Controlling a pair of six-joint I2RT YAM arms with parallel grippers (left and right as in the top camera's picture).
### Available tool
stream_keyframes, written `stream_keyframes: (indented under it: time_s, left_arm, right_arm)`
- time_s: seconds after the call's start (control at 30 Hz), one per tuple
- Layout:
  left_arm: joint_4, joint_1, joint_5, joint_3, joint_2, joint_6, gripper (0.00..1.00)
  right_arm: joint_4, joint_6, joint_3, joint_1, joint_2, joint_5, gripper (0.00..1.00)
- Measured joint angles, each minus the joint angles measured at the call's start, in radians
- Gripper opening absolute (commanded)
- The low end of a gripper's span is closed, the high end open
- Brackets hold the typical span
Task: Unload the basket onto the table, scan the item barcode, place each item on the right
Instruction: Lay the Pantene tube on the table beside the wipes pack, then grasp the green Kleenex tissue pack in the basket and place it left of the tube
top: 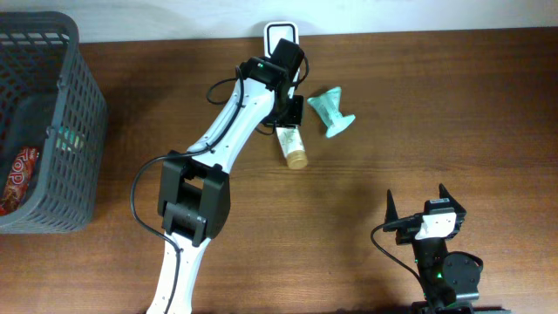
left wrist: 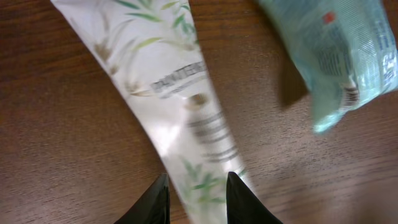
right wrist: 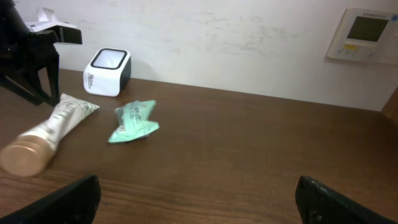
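Note:
A white tube with a leaf print and a tan cap [top: 292,146] lies flat on the wooden table, cap toward the front. My left gripper [top: 290,112] hovers over its flat end. In the left wrist view the tube [left wrist: 174,81] runs down between the two black fingers [left wrist: 197,186], which stand a little apart with a sliver of table showing beside the left one. The white barcode scanner [top: 282,35] stands at the table's back edge, just behind. My right gripper [top: 418,199] waits wide open and holds nothing near the front right; its fingertips [right wrist: 68,199] frame bare wood.
A crumpled mint-green pouch [top: 331,111] lies right of the tube, close to it. A dark mesh basket [top: 83,96] at the far left holds a red packet [top: 19,174]. A wall panel [right wrist: 364,34] hangs behind the table.

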Motion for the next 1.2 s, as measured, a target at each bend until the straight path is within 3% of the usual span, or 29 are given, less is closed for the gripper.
stream_keyframes:
  time_s: [0.2, 0.27, 0.33, 0.37, 0.4, 0.53, 0.67, 0.9, 1.0, 1.03, 1.07, 1.1, 1.2]
  left_arm:
    - [-0.095, 0.011, 0.0, 0.113, 0.0, 0.006, 0.38]
    - [-0.17, 0.037, 0.0, 0.3, 0.003, 0.023, 0.51]
    - [-0.216, 0.083, -0.001, 0.489, -0.007, 0.057, 0.55]
    - [-0.229, 0.114, -0.015, 0.583, -0.007, 0.072, 0.74]
    - [-0.23, 0.155, -0.043, 0.679, -0.01, 0.086, 0.86]
    - [-0.22, 0.38, -0.234, 0.929, -0.044, 0.106, 0.99]
    - [-0.243, 0.668, -0.341, 0.952, -0.103, 0.089, 0.99]
    - [-0.296, 0.988, -0.346, 0.904, -0.103, -0.217, 0.99]
    - [-0.284, 1.006, -0.306, 0.845, -0.101, -0.238, 1.0]
    - [-0.284, 1.005, -0.295, 0.801, -0.097, -0.244, 0.96]
    - [-0.281, 1.005, -0.286, 0.755, -0.089, -0.248, 0.75]
    - [-0.278, 1.004, -0.282, 0.702, -0.077, -0.253, 0.69]
    - [-0.261, 1.004, -0.275, 0.545, -0.028, -0.26, 0.8]
  right_arm:
    - [0.0, 0.0, 0.0, 0.0, 0.0, 0.0, 0.99]
    - [0.0, -0.001, 0.0, 0.0, 0.0, 0.0, 0.99]
    - [0.0, 0.0, 0.0, 0.0, 0.0, 0.0, 0.99]
    - [0.0, 0.0, 0.0, 0.0, 0.0, 0.0, 0.99]
    - [0.0, 0.0, 0.0, 0.0, 0.0, 0.0, 0.99]
    - [0.0, 0.0, 0.0, 0.0, 0.0, 0.0, 0.99]
    - [0.0, 0.0, 0.0, 0.0, 0.0, 0.0, 0.99]
    - [0.0, 0.0, 0.0, 0.0, 0.0, 0.0, 0.99]
    - [0.0, 0.0, 0.0, 0.0, 0.0, 0.0, 0.99]
    - [0.0, 0.0, 0.0, 0.0, 0.0, 0.0, 0.99]
    - [0.0, 0.0, 0.0, 0.0, 0.0, 0.0, 0.99]
    - [0.0, 0.0, 0.0, 0.0, 0.0, 0.0, 0.99]
    - [0.0, 0.0, 0.0, 0.0, 0.0, 0.0, 0.99]
